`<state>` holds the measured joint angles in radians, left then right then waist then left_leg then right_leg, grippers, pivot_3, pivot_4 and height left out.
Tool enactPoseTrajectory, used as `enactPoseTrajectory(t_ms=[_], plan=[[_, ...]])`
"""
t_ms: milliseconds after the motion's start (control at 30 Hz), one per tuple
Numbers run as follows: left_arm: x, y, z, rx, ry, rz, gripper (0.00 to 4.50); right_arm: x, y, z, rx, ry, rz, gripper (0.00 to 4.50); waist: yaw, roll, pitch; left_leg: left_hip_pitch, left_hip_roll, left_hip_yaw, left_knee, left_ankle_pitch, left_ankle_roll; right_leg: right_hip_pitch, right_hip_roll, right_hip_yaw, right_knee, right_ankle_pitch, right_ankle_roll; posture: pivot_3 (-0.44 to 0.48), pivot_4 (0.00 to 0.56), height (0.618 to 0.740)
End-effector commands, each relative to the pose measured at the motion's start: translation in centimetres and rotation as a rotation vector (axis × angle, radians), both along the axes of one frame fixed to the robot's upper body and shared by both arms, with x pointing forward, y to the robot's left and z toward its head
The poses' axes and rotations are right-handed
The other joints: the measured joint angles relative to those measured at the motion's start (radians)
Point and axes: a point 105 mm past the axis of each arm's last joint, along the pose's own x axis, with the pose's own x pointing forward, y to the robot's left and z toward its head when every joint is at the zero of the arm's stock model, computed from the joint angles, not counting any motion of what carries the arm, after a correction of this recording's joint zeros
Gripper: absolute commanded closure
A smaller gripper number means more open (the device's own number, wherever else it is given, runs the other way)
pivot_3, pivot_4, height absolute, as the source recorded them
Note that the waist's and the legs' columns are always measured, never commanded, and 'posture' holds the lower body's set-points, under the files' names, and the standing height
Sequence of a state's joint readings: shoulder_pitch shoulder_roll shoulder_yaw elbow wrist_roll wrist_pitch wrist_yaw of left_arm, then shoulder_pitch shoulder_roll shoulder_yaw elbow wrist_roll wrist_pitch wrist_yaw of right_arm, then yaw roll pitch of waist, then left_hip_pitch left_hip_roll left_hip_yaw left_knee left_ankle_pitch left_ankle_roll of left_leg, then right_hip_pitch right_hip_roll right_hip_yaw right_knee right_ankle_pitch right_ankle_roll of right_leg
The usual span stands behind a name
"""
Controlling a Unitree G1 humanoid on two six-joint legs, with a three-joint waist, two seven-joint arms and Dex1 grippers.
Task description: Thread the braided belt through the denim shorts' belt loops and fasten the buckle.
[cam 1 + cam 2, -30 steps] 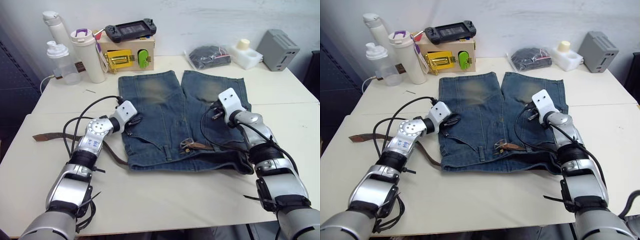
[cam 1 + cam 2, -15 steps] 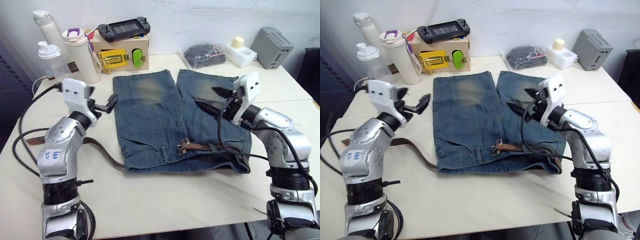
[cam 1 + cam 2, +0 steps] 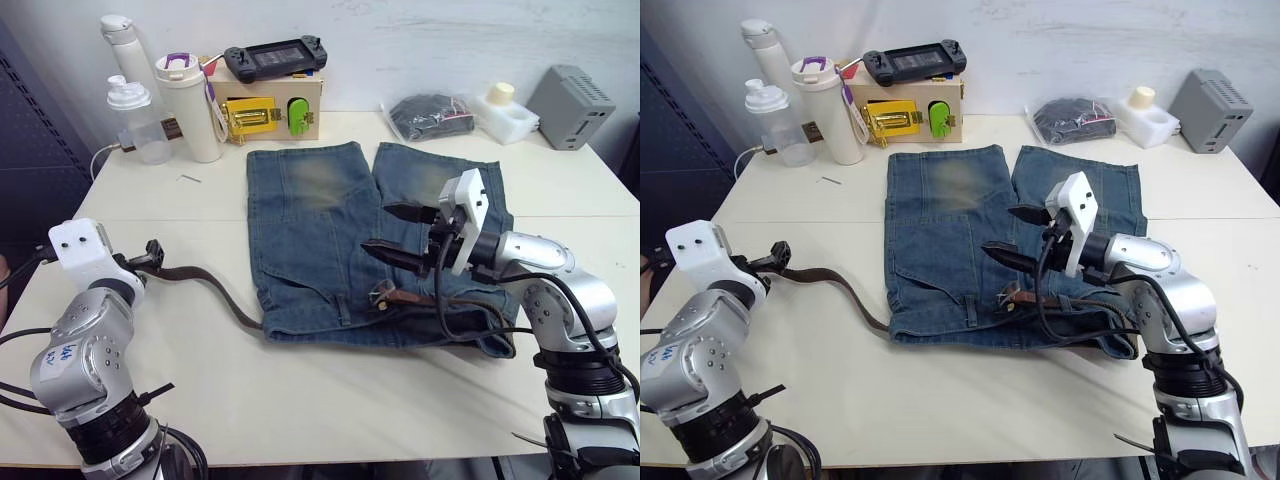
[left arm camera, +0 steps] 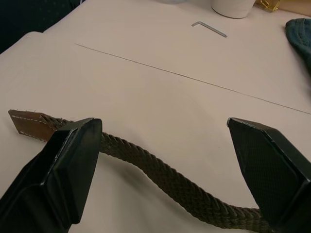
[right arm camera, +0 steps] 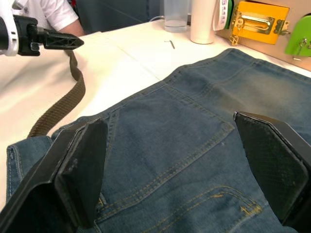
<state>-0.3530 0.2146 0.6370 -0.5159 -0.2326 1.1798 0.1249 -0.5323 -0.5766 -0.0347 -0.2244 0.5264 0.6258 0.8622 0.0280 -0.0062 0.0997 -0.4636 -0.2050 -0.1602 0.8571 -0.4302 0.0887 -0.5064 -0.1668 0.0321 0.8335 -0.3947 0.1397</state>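
The denim shorts (image 3: 320, 235) lie flat mid-table, waistband toward me. The braided belt (image 3: 205, 285) runs from the table's left to the waistband's left corner. It shows again at the silver buckle (image 3: 383, 295) near the fly. One belt loop (image 3: 343, 308) shows beside it; whether the belt passes through the loops I cannot tell. My left gripper (image 4: 165, 145) stands open, straddling the belt's tail (image 4: 160, 177) just past its leather tip (image 4: 29, 124). My right gripper (image 3: 376, 228) hovers open above the shorts' middle, holding nothing.
At the back left stand bottles (image 3: 190, 105) and a box with a yellow latch (image 3: 270, 110) with a game controller (image 3: 275, 58) on top. A black bundle in plastic (image 3: 435, 112), white foam (image 3: 505, 108) and a grey box (image 3: 575, 95) sit back right. A person's white sleeve (image 5: 48, 12) shows beyond the left edge.
Both grippers opened. My left arm drew back from the shorts' left edge to the belt's tail. My right gripper swung from the shorts' right leg toward their middle. The camera also shifted.
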Motion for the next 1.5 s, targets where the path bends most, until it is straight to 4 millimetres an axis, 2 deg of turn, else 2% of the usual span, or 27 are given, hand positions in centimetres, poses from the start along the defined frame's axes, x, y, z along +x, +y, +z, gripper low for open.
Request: enactPoseTrajectory(t_ms=[33,100,233,333,433,633,867,967,1067,1100,1200,1233,1300,1333,1367,1433,1500], plan=[[-0.7,0.7,-0.3,-0.059,0.004,0.054,0.0,-0.1,-0.1,0.9,-0.001,-0.055,-0.012,0.05,0.0,-0.001,0.001,0.001,0.0,0.0,0.0,0.0,0.0,0.0,0.0,0.0,0.0,0.0,0.0,0.0,0.15,0.646],[-0.9,0.5,-0.2,-0.085,-0.007,0.062,0.0,0.0,-0.2,0.8,-0.001,-0.051,-0.023,0.05,-0.001,-0.002,0.001,0.001,0.001,0.0,-0.001,0.0,-0.001,0.0,0.0,0.0,0.0,0.0,0.0,0.0,0.15,0.646],[-0.9,-0.1,2.2,-0.023,-0.082,0.058,0.0,0.3,-0.5,0.5,-0.007,-0.039,-0.049,0.05,-0.001,-0.005,0.003,0.001,0.004,0.001,-0.001,-0.001,-0.002,0.0,0.001,-0.002,0.0,0.0,0.0,0.0,0.15,0.646],[-0.6,-1.8,0.9,-0.098,-0.01,0.011,0.0,0.1,-0.3,0.3,0.004,-0.026,-0.046,0.05,0.001,-0.005,0.003,0.001,0.004,0.002,-0.001,-0.001,-0.002,0.001,0.001,-0.002,-0.001,0.0,0.0,0.0,0.15,0.646],[-0.7,-1.6,-0.7,-0.122,0.053,0.026,0.0,-0.8,0.2,0.2,-0.003,-0.013,0.026,0.05,0.001,-0.005,0.004,0.005,0.004,0.003,-0.002,-0.001,-0.002,0.004,0.002,-0.002,-0.003,0.0,0.0,0.0,0.15,0.646],[-0.8,-1.0,-2.7,-0.189,0.102,0.05,0.0,-3.9,1.4,-0.8,-0.136,-0.049,0.301,0.05,-0.001,-0.005,0.007,0.005,0.007,0.003,-0.002,-0.002,-0.004,0.004,0.003,-0.004,-0.004,0.0,0.0,0.0,0.15,0.646],[-0.8,-1.0,-4.0,-0.242,0.112,0.064,0.0,-4.1,1.6,-2.1,-0.222,-0.064,0.373,0.05,0.005,-0.005,0.009,0.006,0.008,0.003,-0.002,-0.002,-0.004,0.007,0.002,-0.007,-0.008,0.0,0.0,0.0,0.15,0.646],[-1.0,-1.2,-4.4,-0.272,0.105,0.074,0.84,-3.9,1.6,-2.2,-0.224,-0.066,0.37,0.0,0.01,-0.005,0.009,0.006,0.008,0.004,-0.002,-0.002,-0.004,0.007,0.002,-0.007,-0.008,0.0,0.0,0.0,0.15,0.646],[-1.0,-1.2,-4.5,-0.277,0.099,0.078,2.3,-3.7,1.6,-2.1,-0.218,-0.065,0.358,0.0,0.019,-0.004,0.009,0.006,0.008,0.004,-0.002,-0.002,-0.004,0.007,0.002,-0.007,-0.009,0.0,0.0,0.0,0.15,0.646],[-1.0,-1.1,-4.3,-0.27,0.092,0.082,2.58,-3.7,1.5,-2.1,-0.215,-0.065,0.351,0.0,0.023,-0.004,0.01,0.006,0.008,0.004,-0.002,-0.002,-0.004,0.007,0.002,-0.007,-0.009,0.0,0.0,0.0,0.15,0.646],[-0.7,-1.0,-3.7,-0.229,0.071,0.06,3.9,-3.6,1.5,-2.2,-0.208,-0.062,0.336,0.0,0.031,-0.004,0.011,0.006,0.008,0.004,-0.002,-0.002,-0.004,0.007,0.002,-0.007,-0.009,0.0,0.0,0.0,0.15,0.646],[-0.4,-0.9,-3.2,-0.212,0.041,0.056,3.9,-3.6,1.5,-2.1,-0.203,-0.062,0.33,0.0,0.034,-0.005,0.011,0.006,0.008,0.004,-0.002,-0.002,-0.004,0.007,0.002,-0.007,-0.009,0.0,0.0,0.0,0.15,0.646],[0.4,-0.6,0.9,0.036,-0.099,-0.014,3.9,-3.5,1.5,-2.0,-0.19,-0.071,0.301,0.0,0.036,-0.006,0.014,0.005,0.008,0.004,-0.002,-0.002,-0.004,0.007,0.002,-0.007,-0.009,0.0,0.0,0.0,0.15,0.646],[0.6,-0.9,2.3,0.147,-0.142,-0.052,3.9,-3.5,1.5,-1.9,-0.187,-0.074,0.289,0.0,0.036,-0.008,0.016,0.004,0.009,0.004,-0.001,-0.002,-0.004,0.006,0.002,-0.008,-0.009,0.0,0.0,0.0,0.15,0.646],[0.9,-1.8,4.8,0.412,-0.192,-0.135,3.9,-3.4,1.4,-1.8,-0.184,-0.085,0.266,0.0,0.035,-0.008,0.017,0.003,0.01,0.004,0.0,-0.003,-0.005,0.004,0.003,-0.008,-0.007,0.0,0.0,0.0,0.15,0.646],[1.1,-4.5,6.8,0.77,-0.244,-0.298,3.9,-3.2,1.3,-1.6,-0.186,-0.108,0.229,0.0,0.031,-0.008,0.018,-0.001,0.01,0.006,0.002,-0.004,-0.008,-0.001,0.002,-0.009,-0.002,0.0,0.0,0.0,0.15,0.646],[1.2,-6.5,7.2,0.987,-0.273,-0.429,3.9,-3.2,1.4,-1.5,-0.201,-0.133,0.202,0.0,0.033,-0.003,0.02,-0.005,0.01,0.008,0.003,-0.004,-0.008,-0.007,0.0,-0.009,0.0,0.0,-0.001,0.0,0.15,0.646]])
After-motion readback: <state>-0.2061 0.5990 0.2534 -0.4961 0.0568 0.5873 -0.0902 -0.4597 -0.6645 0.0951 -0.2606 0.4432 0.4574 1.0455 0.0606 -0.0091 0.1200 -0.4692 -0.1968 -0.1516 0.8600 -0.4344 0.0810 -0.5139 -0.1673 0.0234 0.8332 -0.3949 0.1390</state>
